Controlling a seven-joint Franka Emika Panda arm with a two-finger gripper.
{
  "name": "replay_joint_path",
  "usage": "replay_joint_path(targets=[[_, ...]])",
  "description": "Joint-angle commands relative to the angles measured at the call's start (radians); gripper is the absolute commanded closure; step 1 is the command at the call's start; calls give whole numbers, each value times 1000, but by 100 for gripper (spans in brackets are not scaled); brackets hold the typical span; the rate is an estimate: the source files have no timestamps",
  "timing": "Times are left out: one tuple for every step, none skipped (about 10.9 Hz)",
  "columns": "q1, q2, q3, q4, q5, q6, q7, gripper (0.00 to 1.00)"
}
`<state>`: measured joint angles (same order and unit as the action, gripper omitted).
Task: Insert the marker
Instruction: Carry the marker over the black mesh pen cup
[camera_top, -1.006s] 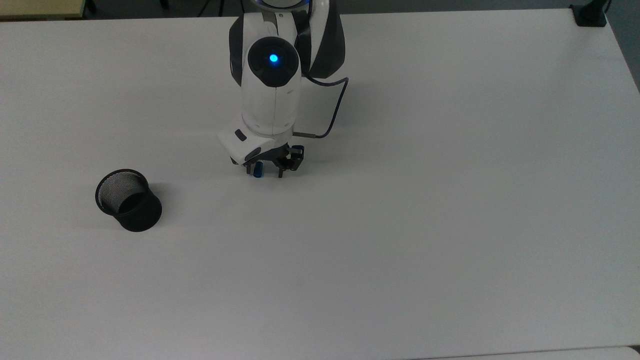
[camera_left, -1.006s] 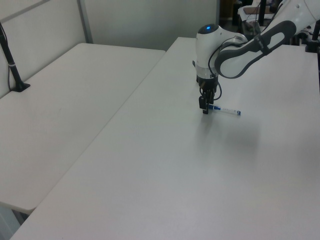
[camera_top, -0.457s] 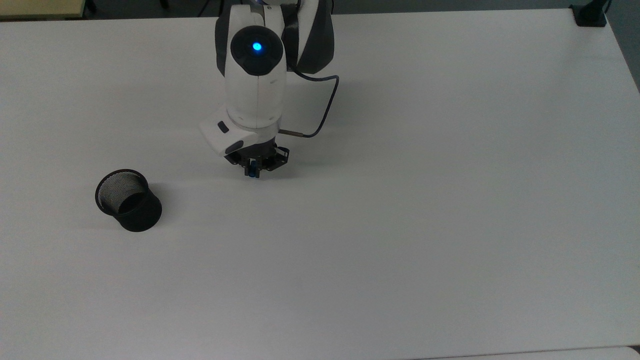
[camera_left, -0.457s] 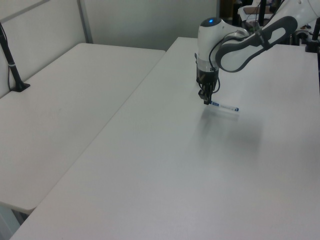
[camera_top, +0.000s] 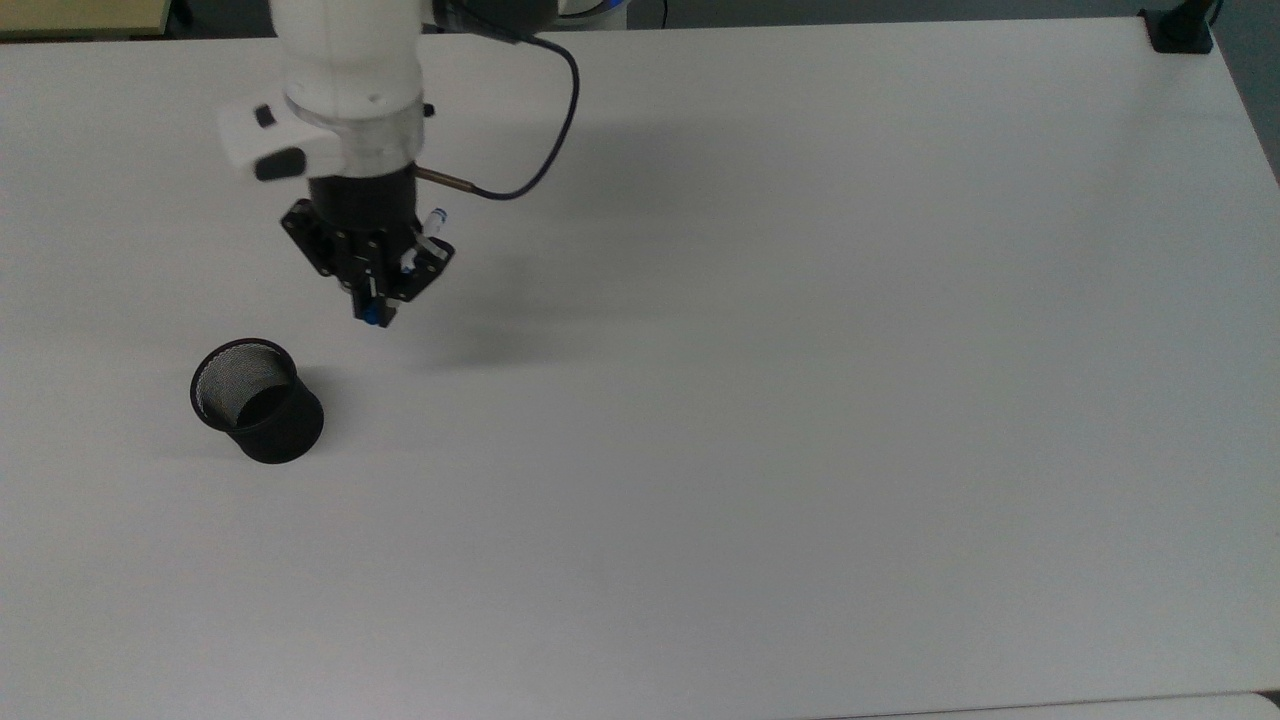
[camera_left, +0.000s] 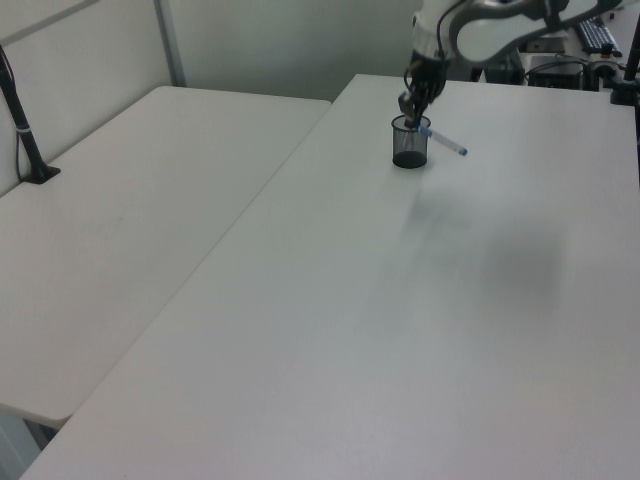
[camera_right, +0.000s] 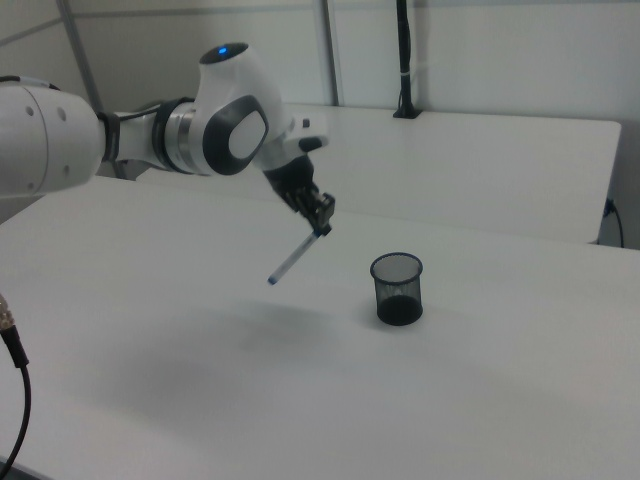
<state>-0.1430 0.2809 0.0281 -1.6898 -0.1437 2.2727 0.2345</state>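
Gripper (camera_right: 322, 226) is clamping the marker (camera_right: 293, 259) near one end, well above the table (camera_right: 480, 380). Fingers are closed on the barrel; the marker is hanging tilted, w/ its long free end slanting down toward the right view's left and ending in a blue tip. In the top view, gripper (camera_top: 375, 308) is pointing down w/ a blue bit of marker (camera_top: 371, 315) showing at the fingertips and the other end peeking out by the gripper body, toward the top view's upper right.

Cup (camera_top: 256, 400), black mesh, is standing upright on the table (camera_top: 800, 400), open side up. It is sitting near the gripper, toward the top view's lower left, not touching it. In the right view the cup (camera_right: 398, 288) is resting to the right view's right of the marker, apart from it. In the left view the gripper (camera_left: 413, 116) is overlapping the cup (camera_left: 409, 142) rim, w/ marker (camera_left: 443, 139) sticking out toward the left view's right.
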Motion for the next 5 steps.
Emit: replay_joint_path(targets=[[-72, -17, -5, 18, 35, 187, -76, 100], [-96, -9, -5, 18, 39, 271, -98, 100], [-121, 9, -5, 19, 55, 363, -118, 100], [-134, 26, -5, 22, 67, 422, -142, 100], [-144, 46, -5, 25, 81, 464, -173, 100]])
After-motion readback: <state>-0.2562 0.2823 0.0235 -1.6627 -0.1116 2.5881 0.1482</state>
